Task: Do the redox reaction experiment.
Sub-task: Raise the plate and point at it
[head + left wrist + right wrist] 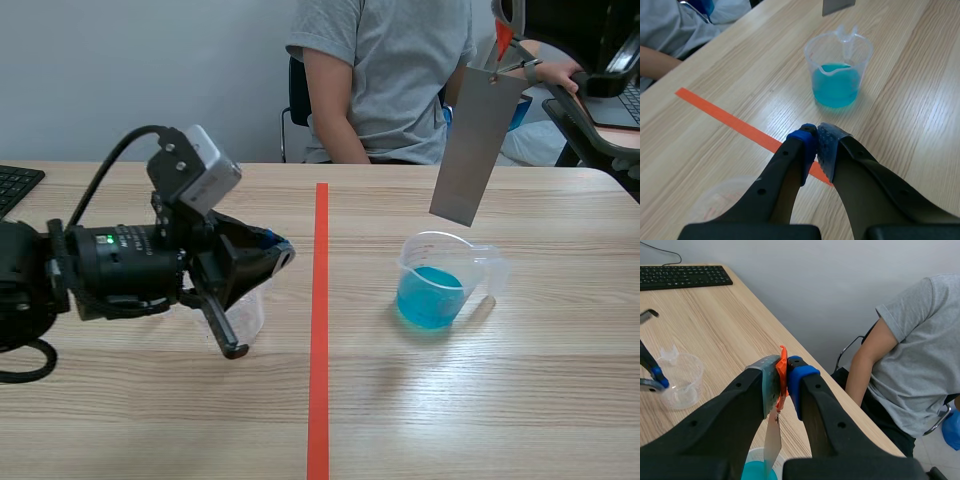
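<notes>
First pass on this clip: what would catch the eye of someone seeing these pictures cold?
A grey metal strip dangles over the cup of blue liquid to the right of the tape line, hung by an orange tag pinched in the right arm's jaws. Left of the line, the left arm's jaws are shut on nothing, close by an empty clear cup.
</notes>
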Available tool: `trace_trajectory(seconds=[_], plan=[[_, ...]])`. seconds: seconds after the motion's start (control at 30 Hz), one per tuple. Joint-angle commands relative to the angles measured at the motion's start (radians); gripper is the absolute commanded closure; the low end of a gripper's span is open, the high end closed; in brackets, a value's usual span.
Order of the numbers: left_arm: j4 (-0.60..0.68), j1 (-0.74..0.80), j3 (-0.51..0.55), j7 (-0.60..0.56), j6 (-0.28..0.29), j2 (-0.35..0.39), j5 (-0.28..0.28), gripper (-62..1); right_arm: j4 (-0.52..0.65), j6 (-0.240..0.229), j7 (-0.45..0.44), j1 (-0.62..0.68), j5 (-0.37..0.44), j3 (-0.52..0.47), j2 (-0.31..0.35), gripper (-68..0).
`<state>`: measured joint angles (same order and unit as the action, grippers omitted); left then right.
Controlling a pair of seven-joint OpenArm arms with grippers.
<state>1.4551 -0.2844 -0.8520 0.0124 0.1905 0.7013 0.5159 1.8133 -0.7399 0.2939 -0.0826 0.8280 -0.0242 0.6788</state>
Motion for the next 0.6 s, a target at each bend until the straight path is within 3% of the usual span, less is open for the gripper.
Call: trace_trajectory(seconds=[0.0, 0.57], plan=[[-0.006, -0.026, 0.001, -0.016, -0.013, -0.026, 0.0, -4.0, 0.01, -0.006, -0.018, -0.012, 0.014, -0.012, 0.016, -1.5], [-0.271, -0.253, -0.169, -0.015, -0.021, -0.294, -0.004, -4.0, 0.01, -0.006, -0.018, -0.012, 0.014, -0.012, 0.016, -1.5]])
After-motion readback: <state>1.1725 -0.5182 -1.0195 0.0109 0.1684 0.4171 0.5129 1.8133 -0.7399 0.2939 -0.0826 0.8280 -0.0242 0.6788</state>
